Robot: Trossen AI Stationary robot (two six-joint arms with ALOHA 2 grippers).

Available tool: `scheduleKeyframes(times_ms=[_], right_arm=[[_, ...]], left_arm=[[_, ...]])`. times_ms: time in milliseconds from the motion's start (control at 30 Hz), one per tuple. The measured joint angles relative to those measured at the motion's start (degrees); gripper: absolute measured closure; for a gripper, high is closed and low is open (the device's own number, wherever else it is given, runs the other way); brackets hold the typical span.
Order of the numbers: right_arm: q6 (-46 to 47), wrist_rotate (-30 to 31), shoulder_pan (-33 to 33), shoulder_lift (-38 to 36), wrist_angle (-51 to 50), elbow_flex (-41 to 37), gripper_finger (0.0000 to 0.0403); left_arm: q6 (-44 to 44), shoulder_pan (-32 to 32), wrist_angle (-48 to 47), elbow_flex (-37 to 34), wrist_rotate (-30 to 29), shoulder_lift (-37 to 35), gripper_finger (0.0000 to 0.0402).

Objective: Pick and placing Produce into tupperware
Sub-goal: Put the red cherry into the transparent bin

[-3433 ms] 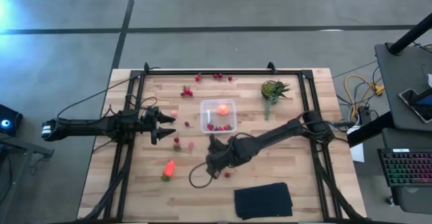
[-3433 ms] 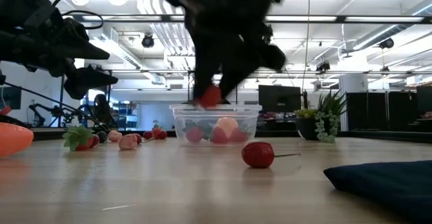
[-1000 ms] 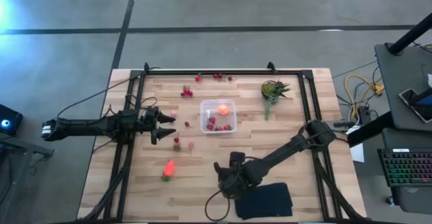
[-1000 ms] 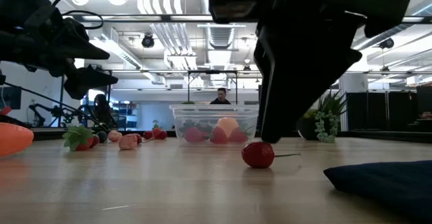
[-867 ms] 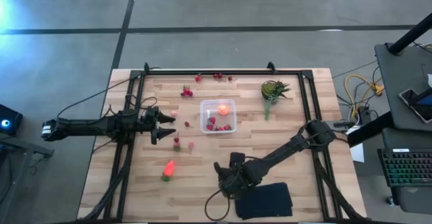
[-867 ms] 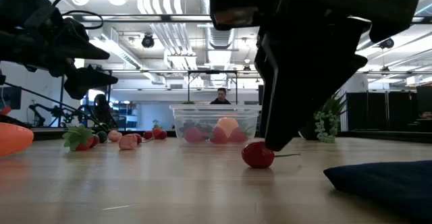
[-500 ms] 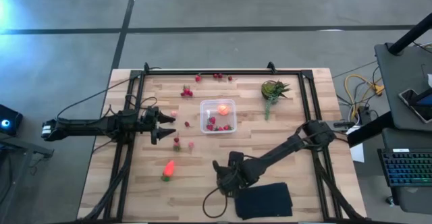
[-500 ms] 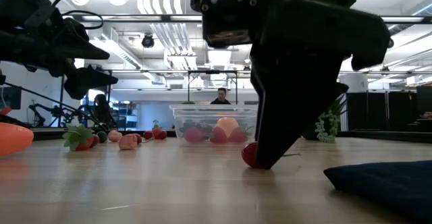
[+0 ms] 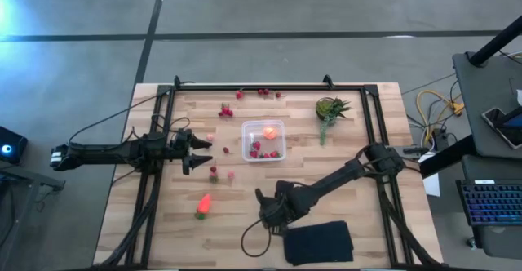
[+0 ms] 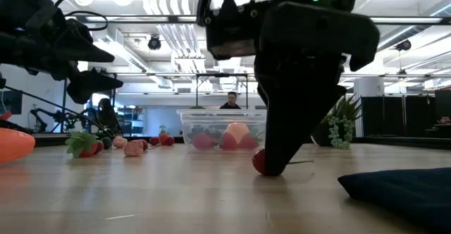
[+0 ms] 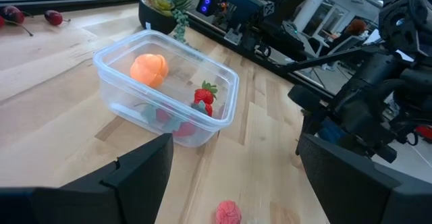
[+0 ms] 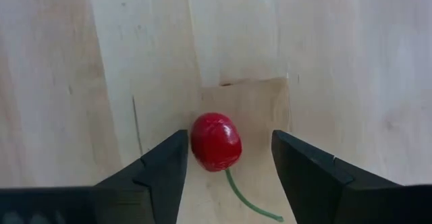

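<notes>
A red cherry [image 12: 216, 142] with a green stem lies on the wood near the table's near edge. My right gripper [image 12: 229, 140] points down over it, open, one finger on each side; in the low view the right gripper [image 10: 275, 160] half hides the cherry [image 10: 259, 161]. The clear tupperware [image 9: 263, 140] stands mid-table and holds the round orange-red fruit [image 11: 148, 69] and red berries. The carrot-like piece [image 9: 204, 204] lies left of the right gripper [image 9: 267, 208]. My left gripper [image 9: 196, 151] waits open over the table's left side. My right gripper comes at the cherry from above, pointing down, with the cherry resting on the table between its open fingers. One finger [image 12: 169, 163] stands right beside the cherry's side [image 12: 196, 143]; I cannot tell whether it touches. The other finger stands clear of it.
A flat black cloth [image 9: 318, 242] lies just right of the right gripper by the near edge. The spiky green plant [image 9: 330, 108] stands far right. Loose red berries [image 9: 227, 109] lie scattered left of and behind the tupperware, some [image 9: 214, 171] near the left gripper.
My right gripper has moved a little toward the table's right and near side, toward the black cloth, and come down until its fingers stand around the cherry. The cherry has stayed where it was.
</notes>
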Motion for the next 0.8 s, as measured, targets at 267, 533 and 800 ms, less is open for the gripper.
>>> scheduleKeyframes(times_ms=[267, 533, 800], right_arm=[[-1.14, -3.2, -1.64, -0.07, 0.28, -0.29, 0.0228], [-1.51, -3.6, -1.83, -0.07, 0.61, -0.37, 0.0262], [-1.51, -3.95, -1.85, -0.07, 0.62, -0.4, 0.0297]], left_arm=[[-0.01, 0.01, 0.0, 0.01, 0.0, 0.0, 0.0095], [-0.02, 0.01, 0.0, -0.01, -0.02, 0.0, 0.0095], [-0.02, 0.01, 0.0, -0.02, -0.02, 0.0, 0.0095]])
